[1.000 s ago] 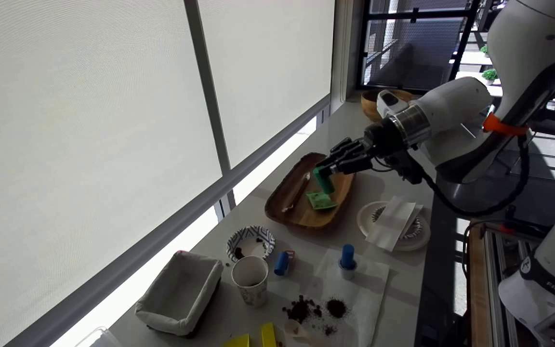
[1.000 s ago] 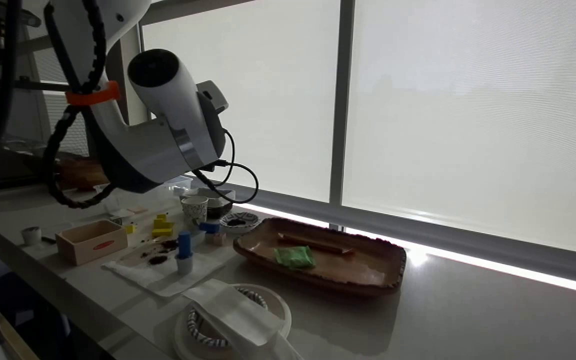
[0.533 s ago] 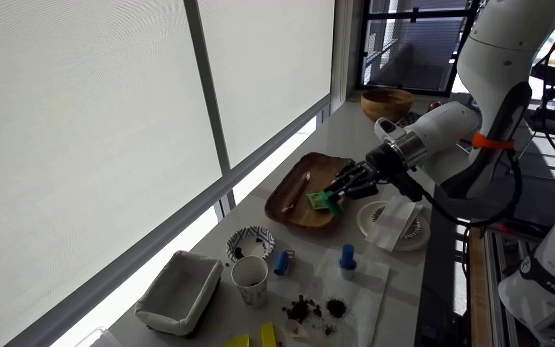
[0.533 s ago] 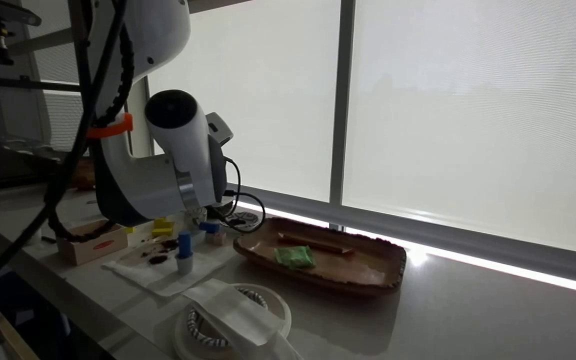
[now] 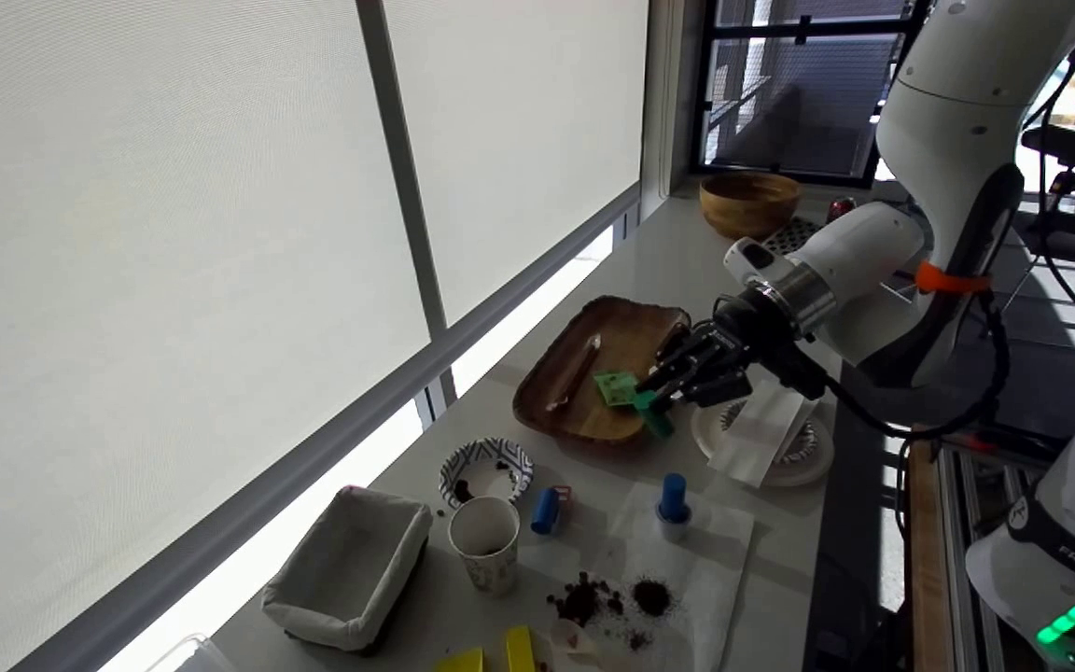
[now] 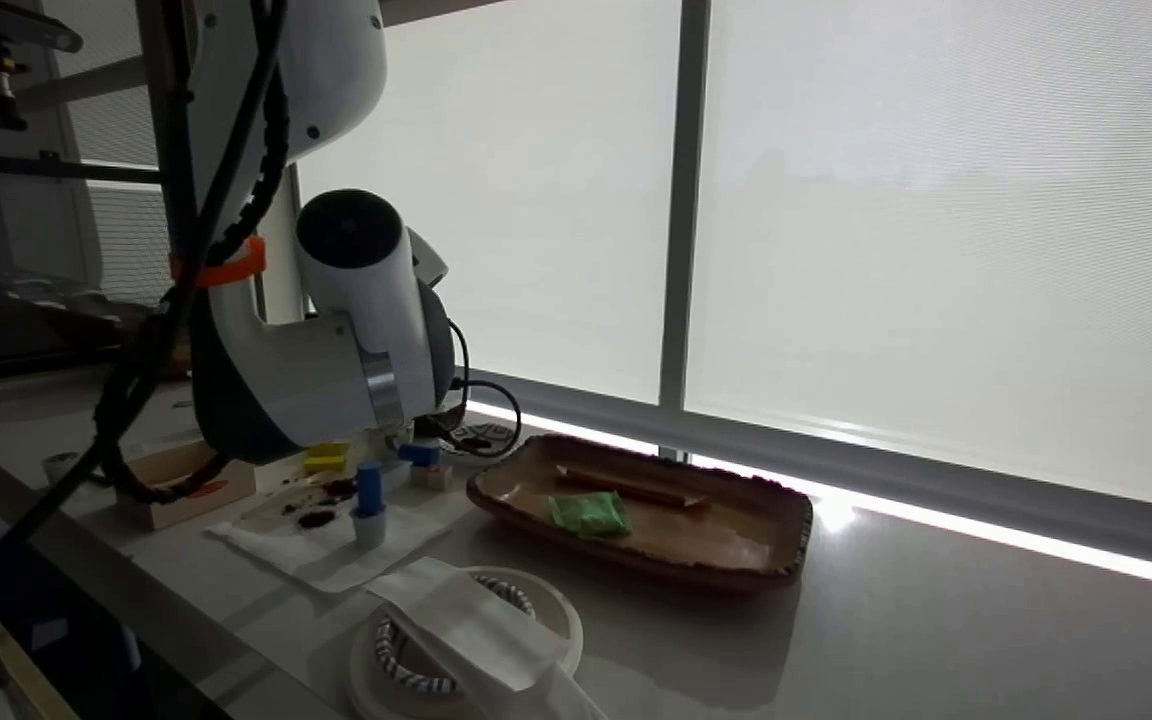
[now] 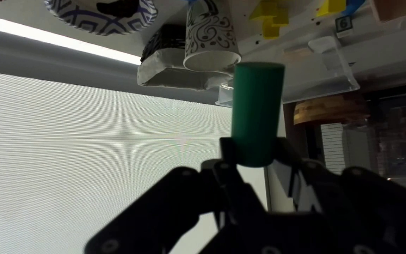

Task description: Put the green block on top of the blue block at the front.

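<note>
table (image 6: 896, 640) below; gripper (image 7: 255, 151) has lowered green block (image 7: 258, 109)

Daylight is let in through pale window blinds (image 5: 174, 280), seen as softly glowing panels in both exterior views. Below them, a strip of light (image 6: 986, 532) is bleached white. In an exterior view, the tabletop (image 6: 936, 650) is left dim; a soft shadow is cast by the wooden tray (image 6: 706, 548). In an exterior view, sunlit stripes are spread over the floor (image 5: 1055, 345). In the wrist view, the green block (image 7: 257, 109) is darkened by backlight, the gripper (image 7: 255, 151) is blurred and nearly black, and the window blinds are finely rippled.
</note>
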`<state>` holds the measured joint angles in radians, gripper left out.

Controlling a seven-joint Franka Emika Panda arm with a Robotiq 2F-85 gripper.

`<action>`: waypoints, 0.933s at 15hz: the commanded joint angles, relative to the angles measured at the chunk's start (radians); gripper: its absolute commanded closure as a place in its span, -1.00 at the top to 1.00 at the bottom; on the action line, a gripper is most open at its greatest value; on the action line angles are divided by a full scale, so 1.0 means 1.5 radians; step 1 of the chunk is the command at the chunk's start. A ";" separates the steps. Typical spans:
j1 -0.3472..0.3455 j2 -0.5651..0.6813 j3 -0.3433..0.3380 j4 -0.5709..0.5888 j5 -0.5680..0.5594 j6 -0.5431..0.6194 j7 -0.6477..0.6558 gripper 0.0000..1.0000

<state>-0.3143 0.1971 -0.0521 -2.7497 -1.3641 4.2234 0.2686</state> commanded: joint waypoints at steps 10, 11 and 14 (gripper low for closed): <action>-0.314 0.176 0.253 0.014 -0.146 0.012 -0.315 -0.84; -0.328 0.193 0.260 0.018 -0.153 0.012 -0.324 -0.84; -0.368 0.246 0.291 0.035 -0.171 0.010 -0.328 -0.84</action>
<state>-0.8100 0.4721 0.3464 -2.7347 -1.5721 4.2153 -0.2020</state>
